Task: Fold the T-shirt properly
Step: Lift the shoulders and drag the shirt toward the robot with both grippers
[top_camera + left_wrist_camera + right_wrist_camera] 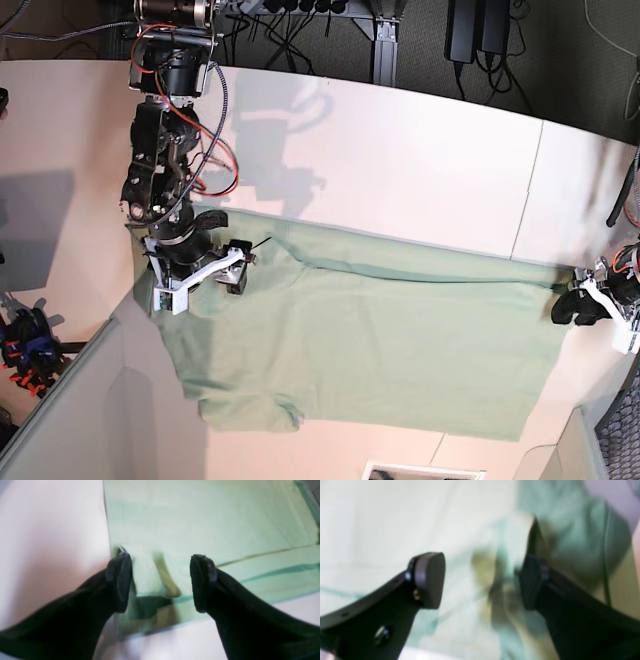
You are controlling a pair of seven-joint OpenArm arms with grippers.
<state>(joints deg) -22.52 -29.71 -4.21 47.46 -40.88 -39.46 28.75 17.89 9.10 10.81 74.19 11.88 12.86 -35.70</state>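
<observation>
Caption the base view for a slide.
Sage-green T-shirt spread on a white table, left tool at its hem corner, right tool over its collar end.

Base camera sat high overhead, looking down at a slant across the white table (pixel 420 170), far enough to take in both arms and the full T-shirt (pixel 370 340). Left wrist camera rode just behind the left gripper (pixel 160 582), very close, aimed past the fingertips at a corner of the shirt's edge and bare table; in the base view that gripper (pixel 585 305) was at the right edge. Right wrist camera sat behind the right gripper (pixel 482 580), closer still and blurred, cloth filling most of the frame; in the base view that gripper (pixel 225 270) was at left. All three views shared the shirt; the wrist views covered opposite ends.
</observation>
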